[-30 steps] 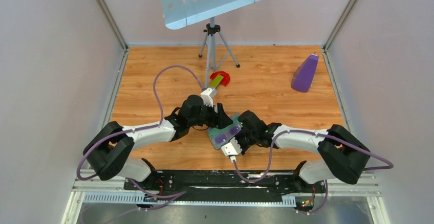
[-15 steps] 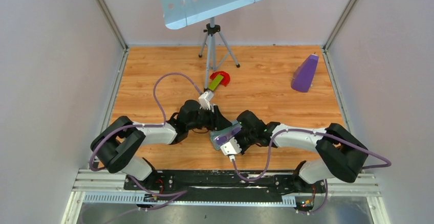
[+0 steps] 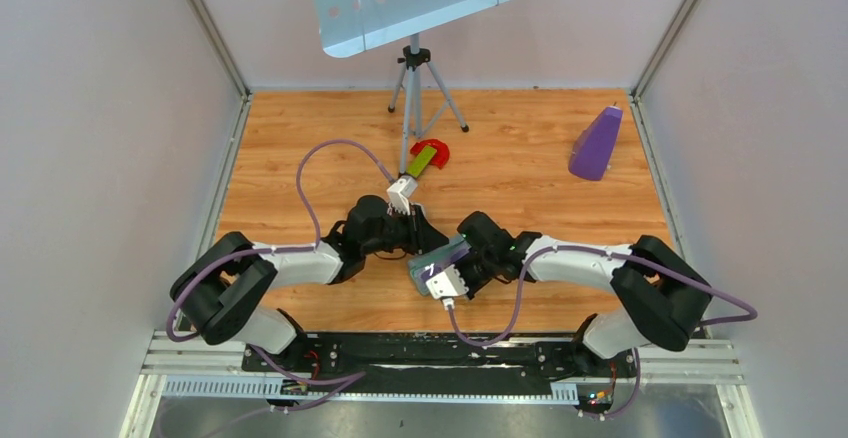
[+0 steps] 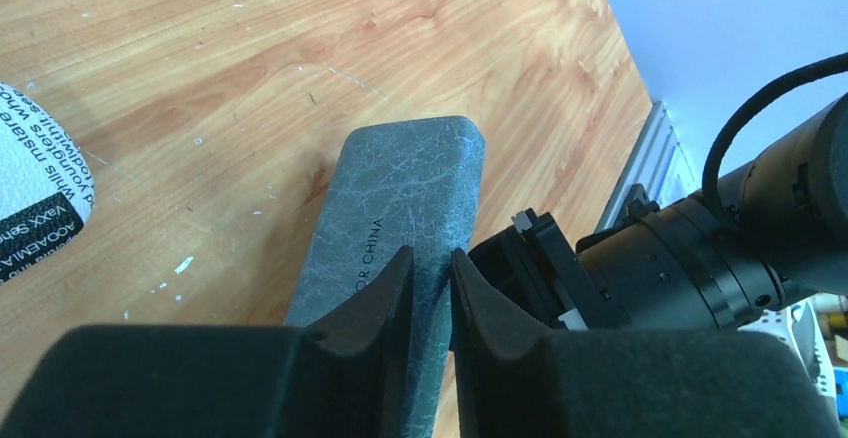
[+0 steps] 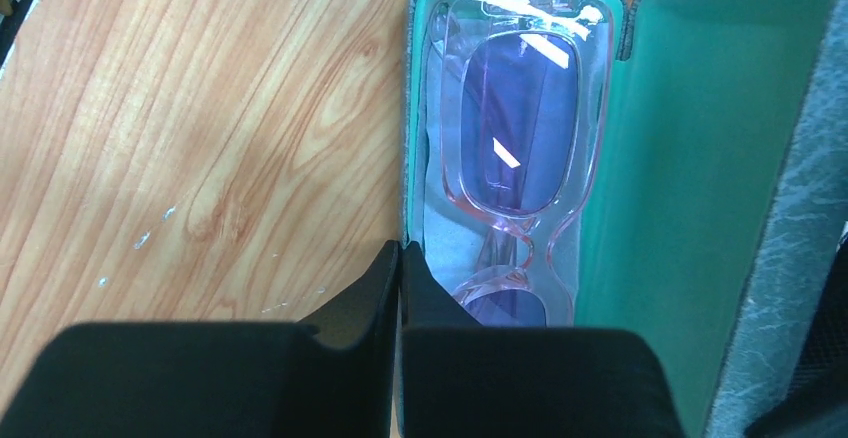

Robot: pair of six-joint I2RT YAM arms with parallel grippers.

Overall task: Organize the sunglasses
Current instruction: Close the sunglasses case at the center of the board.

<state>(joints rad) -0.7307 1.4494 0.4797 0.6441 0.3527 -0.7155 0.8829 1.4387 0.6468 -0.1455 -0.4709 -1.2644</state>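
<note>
Judging from the right wrist view, your sunglasses (image 5: 515, 128) lie in the open case (image 5: 700, 158), upper centre. Your left end effector (image 4: 430, 278) is at the outside of its lid, your right end effector (image 5: 399, 258) sits pinched together at the rim; closing remains.

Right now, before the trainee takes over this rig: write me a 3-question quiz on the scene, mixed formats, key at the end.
1. True or false: the translucent pink-framed sunglasses lie on the bare wooden table, outside the grey textured hard case.
2. The open case is lined in: A red, B green, C black.
3. Which tool has its fingers on either side of the case's lid?

Key:
1. False, they lie inside the case.
2. B.
3. Neither tool.
</note>
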